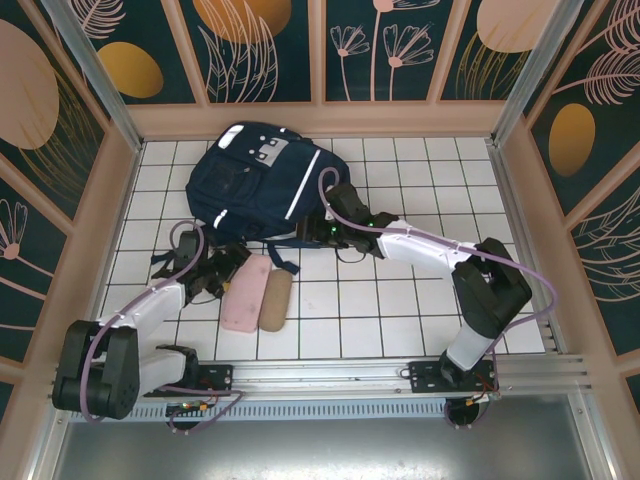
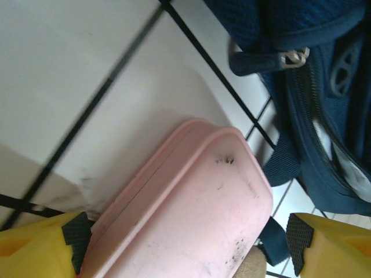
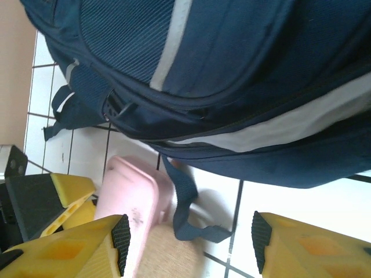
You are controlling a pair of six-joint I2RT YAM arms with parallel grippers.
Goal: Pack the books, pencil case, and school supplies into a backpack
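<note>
Pink case (image 1: 245, 293): lay flat on the tiled tabletop (image 1: 420, 180), just in front of the bag's near edge, one rounded end pointing toward it; dark scuffs marked its lid
Tan pouch (image 1: 275, 300): lay alongside the case on its right, parallel to it, touching or nearly so; I could not tell which
Left tool (image 2: 185, 243): stood wide with one pad on either side of the case, gripping nothing; one pad sat close against the case's long edge, the other hung clear of it near the pouch's end
Backpack (image 1: 255, 180): rested toward the far side of the tabletop, left of centre, grey patch up; a loose strap (image 3: 185, 214) trailed toward the case, and a narrow pale gap beside the zip (image 2: 313, 133) suggested the mouth was partly open
Right tool (image 3: 188, 237): stood at the bag's right near corner, jaws apart and empty
Step in hand: judged to be the left arm's pick-up of the case
How to do it well: centre the jaws so both pads meet the case together, come low enough to catch its side walls rather than the rounded lid, and keep the far pad from pinching the pouch too
Risk: the smooth rounded shell looked likely to swivel under an off-centre squeeze, and the strap could snag it on the way in
Right arm's share: waiting beside the bag, holding nothing
</note>
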